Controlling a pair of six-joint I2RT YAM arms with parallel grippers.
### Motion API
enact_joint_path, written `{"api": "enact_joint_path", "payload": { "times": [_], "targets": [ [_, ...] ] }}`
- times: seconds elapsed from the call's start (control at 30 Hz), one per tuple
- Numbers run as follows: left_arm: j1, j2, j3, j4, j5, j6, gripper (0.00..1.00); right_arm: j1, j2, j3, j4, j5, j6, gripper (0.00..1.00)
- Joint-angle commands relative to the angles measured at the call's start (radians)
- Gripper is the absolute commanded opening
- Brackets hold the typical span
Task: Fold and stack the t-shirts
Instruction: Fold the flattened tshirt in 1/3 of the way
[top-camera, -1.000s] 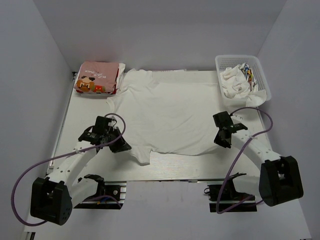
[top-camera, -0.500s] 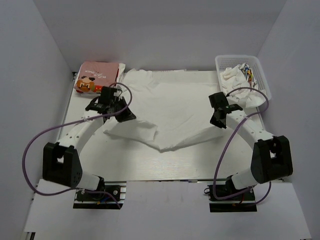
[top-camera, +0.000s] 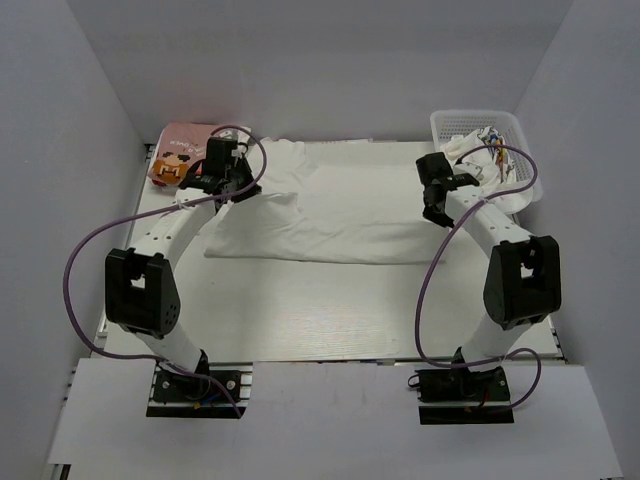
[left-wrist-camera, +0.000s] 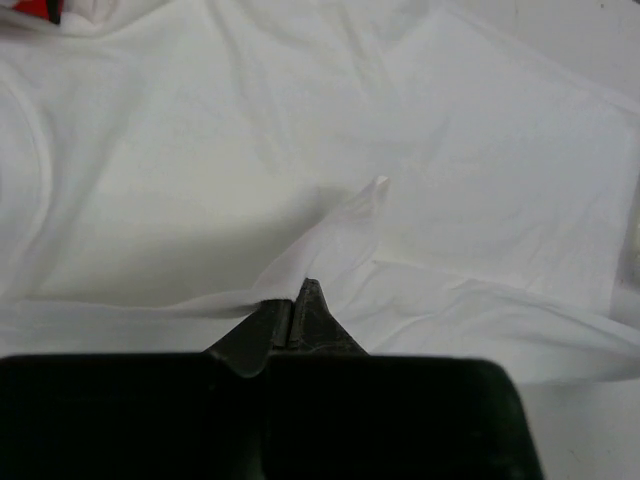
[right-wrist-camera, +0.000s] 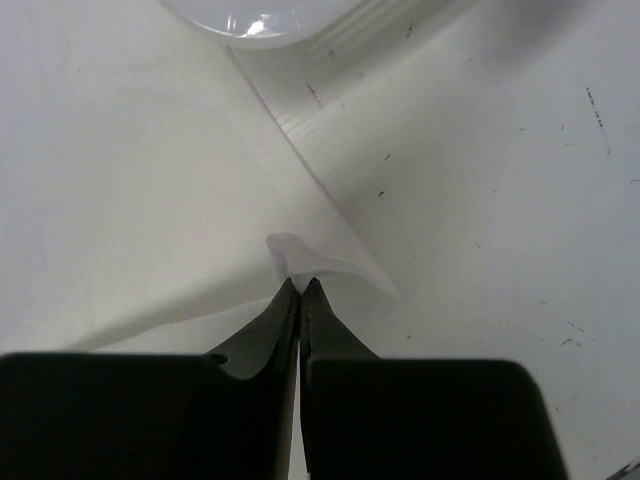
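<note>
- The desk (top-camera: 300, 310) is pale, and its near half is bare wood grain.
- The white t-shirt (top-camera: 330, 215) lies doubled into 1 wide band across the far middle of the desk, reaching from claw to claw (sleeves hard to make out).
- The basket (top-camera: 527, 160), a white lattice, sits at the far right corner and holds crumpled cloth (top-camera: 470, 160).
- The pink t-shirt (top-camera: 180, 150) rests folded at the far left corner, cartoon print up, just beside the white t-shirt.
- The left claw (left-wrist-camera: 295, 298) is pressed together, pinching a raised fold at the white t-shirt's left end.
- The right claw (right-wrist-camera: 300, 290) is pressed together on a small tuft at the shirt's right edge, near the basket.
</note>
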Motion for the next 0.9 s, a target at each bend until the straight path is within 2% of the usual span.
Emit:
{"api": "enact_joint_path", "payload": {
  "times": [0.0,0.3,0.33,0.4,0.43,0.47,0.5,0.53,0.7,0.87],
  "targets": [
    [0.010,0.009,0.046,0.052,-0.074,0.053,0.00,-0.018,0.018,0.074,-0.042,0.075,0.012,0.00],
    [0.048,0.193,0.171,0.060,-0.106,0.071,0.00,-0.039,0.128,0.137,-0.050,0.074,0.009,0.00],
    [0.048,0.236,0.200,0.059,-0.106,0.071,0.00,-0.044,0.136,0.152,-0.056,0.074,0.007,0.02],
    [0.059,0.279,0.222,0.078,-0.106,0.071,0.01,-0.047,0.171,0.175,-0.068,0.075,0.007,0.19],
    [0.059,0.302,0.272,0.078,-0.106,0.071,0.38,-0.046,0.179,0.202,-0.074,0.074,0.007,0.25],
    [0.068,0.352,0.311,0.047,-0.080,0.071,0.58,-0.044,0.189,0.212,-0.098,0.074,0.006,0.45],
    [0.068,0.373,0.372,0.002,-0.080,0.080,0.84,-0.044,0.192,0.229,-0.105,0.066,0.001,0.51],
    [0.068,0.385,0.392,-0.008,-0.063,0.091,1.00,-0.043,0.194,0.233,-0.111,0.065,0.000,0.58],
    [0.068,0.347,0.362,0.009,-0.027,0.103,1.00,-0.033,0.133,0.178,-0.076,-0.036,-0.048,0.74],
    [0.050,0.220,0.184,0.055,-0.007,0.103,1.00,0.011,0.081,0.067,-0.044,-0.101,-0.071,0.81]
  ]
}}
